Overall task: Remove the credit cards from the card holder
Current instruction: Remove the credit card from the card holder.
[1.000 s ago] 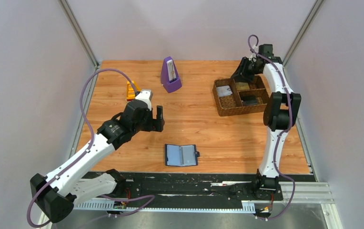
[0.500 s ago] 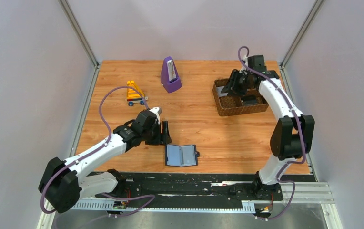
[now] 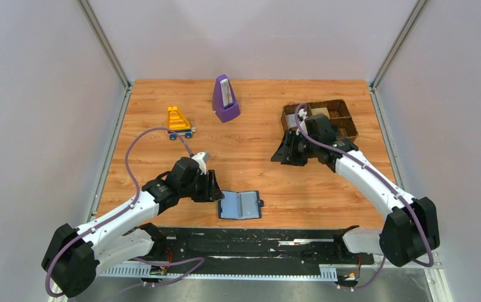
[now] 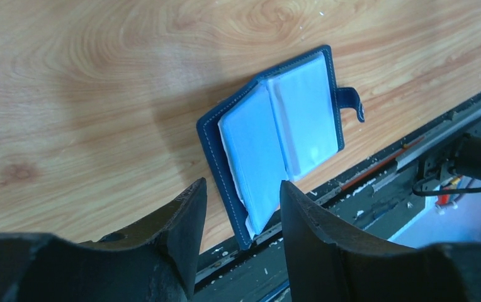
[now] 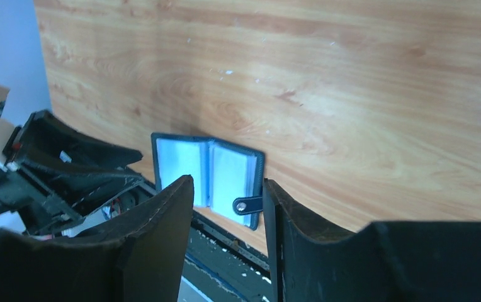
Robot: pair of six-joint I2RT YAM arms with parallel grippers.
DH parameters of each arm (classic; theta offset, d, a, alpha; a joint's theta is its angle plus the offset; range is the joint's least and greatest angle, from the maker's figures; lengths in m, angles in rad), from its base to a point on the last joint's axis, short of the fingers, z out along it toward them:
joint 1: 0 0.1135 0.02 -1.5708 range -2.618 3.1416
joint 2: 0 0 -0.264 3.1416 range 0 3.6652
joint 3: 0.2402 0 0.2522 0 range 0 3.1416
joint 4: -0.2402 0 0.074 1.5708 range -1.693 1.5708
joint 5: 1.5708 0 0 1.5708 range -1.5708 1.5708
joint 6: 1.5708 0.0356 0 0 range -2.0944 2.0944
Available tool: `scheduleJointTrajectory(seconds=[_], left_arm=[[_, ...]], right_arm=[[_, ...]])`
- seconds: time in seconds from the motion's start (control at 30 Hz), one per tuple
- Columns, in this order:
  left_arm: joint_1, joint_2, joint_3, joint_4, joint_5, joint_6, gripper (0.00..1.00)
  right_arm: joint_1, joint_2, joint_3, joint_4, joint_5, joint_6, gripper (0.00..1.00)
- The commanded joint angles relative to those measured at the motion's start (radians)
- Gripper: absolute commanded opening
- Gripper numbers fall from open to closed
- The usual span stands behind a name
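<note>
The card holder (image 3: pixel 239 205) lies open near the table's front edge, navy blue cover down, pale blue sleeve pages up, clasp tab at its right. It also shows in the left wrist view (image 4: pixel 282 126) and the right wrist view (image 5: pixel 206 173). I cannot make out any credit cards in the pages. My left gripper (image 3: pixel 216 187) is open and empty, low at the holder's left edge, its fingertips (image 4: pixel 191 201) astride the near left corner. My right gripper (image 3: pixel 286 154) is open and empty, above the table behind and right of the holder.
A brown woven basket (image 3: pixel 351 119) stands at the back right, partly behind my right arm. A purple metronome (image 3: pixel 225 99) and a yellow toy (image 3: pixel 178 121) stand at the back. The black base rail (image 3: pixel 257 242) runs just in front of the holder.
My left gripper has come down and forward to the holder's left edge. My right arm has swung away from the basket towards the middle of the table.
</note>
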Motion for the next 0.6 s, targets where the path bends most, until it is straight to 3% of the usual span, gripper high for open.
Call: scheduleJointTrajectory(seconds=[0.0, 0.13, 0.37, 0.57], left_arm=[[-0.001, -0.021, -0.051, 0.124, 0.082, -0.052, 0.54], [0.000, -0.008, -0.072, 0.152, 0.098, -0.075, 0.53], [0.000, -0.012, -0.071, 0.108, 0.055, -0.062, 0.63], [-0.001, -0.010, -0.116, 0.199, 0.102, -0.089, 0.49]], right_arm=[[0.083, -0.074, -0.061, 0.117, 0.005, 0.070, 0.46], [0.171, -0.091, -0.112, 0.150, 0.009, 0.107, 0.46], [0.341, -0.063, -0.176, 0.255, 0.041, 0.185, 0.47], [0.426, 0.024, -0.152, 0.302, 0.060, 0.201, 0.47]])
